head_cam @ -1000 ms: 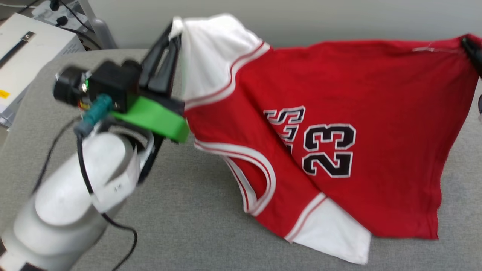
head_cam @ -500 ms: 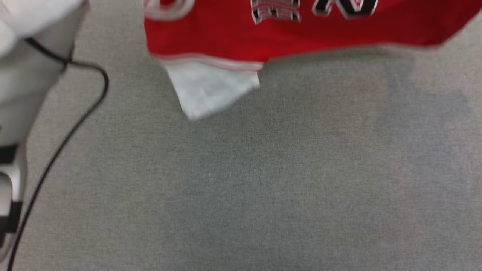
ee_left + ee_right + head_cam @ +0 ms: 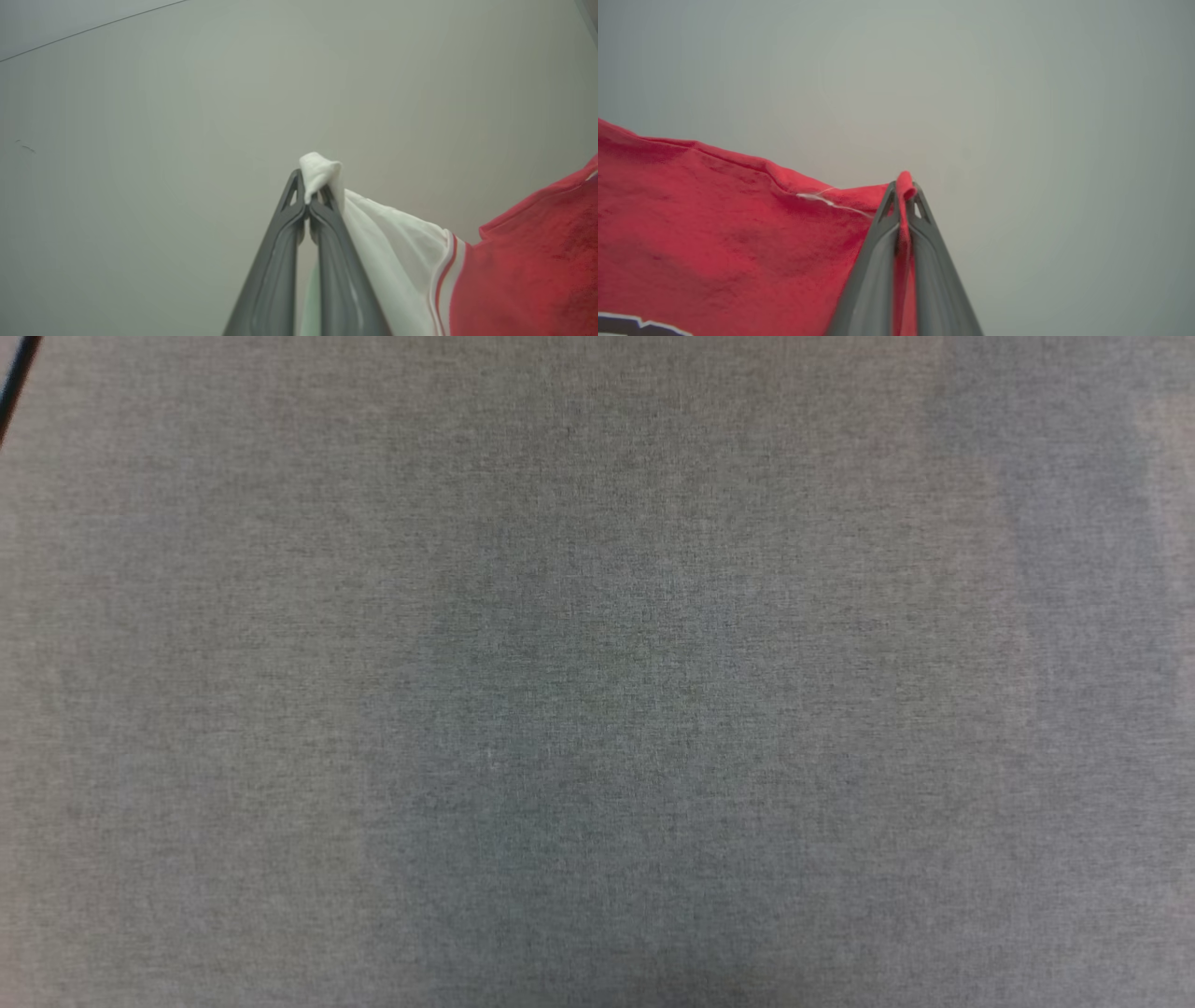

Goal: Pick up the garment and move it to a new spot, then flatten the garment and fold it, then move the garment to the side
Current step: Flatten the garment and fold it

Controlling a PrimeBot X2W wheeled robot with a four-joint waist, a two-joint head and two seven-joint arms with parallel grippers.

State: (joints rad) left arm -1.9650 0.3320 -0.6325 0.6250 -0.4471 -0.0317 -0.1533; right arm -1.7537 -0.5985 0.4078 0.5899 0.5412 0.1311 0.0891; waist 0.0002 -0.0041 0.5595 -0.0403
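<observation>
- Shirt: red cloth hangs in the air, spanned between my two grippers. In the right wrist view it fills the 7 to 9 o'clock region. A strip of black, white-edged lettering shows at the bottom edge near 8 o'clock.
- White sleeve: in the left wrist view it runs from centre toward 4 o'clock. It passes through striped trim into the red body at 3 to 4 o'clock.
- Left gripper: jaws closed on a bunched fold of the sleeve edge. A white tuft pokes past the tips toward 12 o'clock.
- Right gripper: jaws pinched on a fold of red hem. A small loop of cloth stands above the tips.
- Pale wall: the backdrop in both wrist views.
- Grey cloth surface: seen in the head view, with a soft shadow about centre and a thin dark cable at the 10 o'clock corner. From here I cannot tell how high the shirt hangs above it.
- Step in hand, as I judge it: carrying the shirt to its new spot.
- To do it well, I would hold both pinches firm and move the arms together at equal spacing so the span stays taut.
- I would raise the head view onto the shirt before lowering it.
- I would let the free hem touch down first, then draw back to lay it flat.
- Both grips look shallow, near the tips, so a sudden tug could slip one.
</observation>
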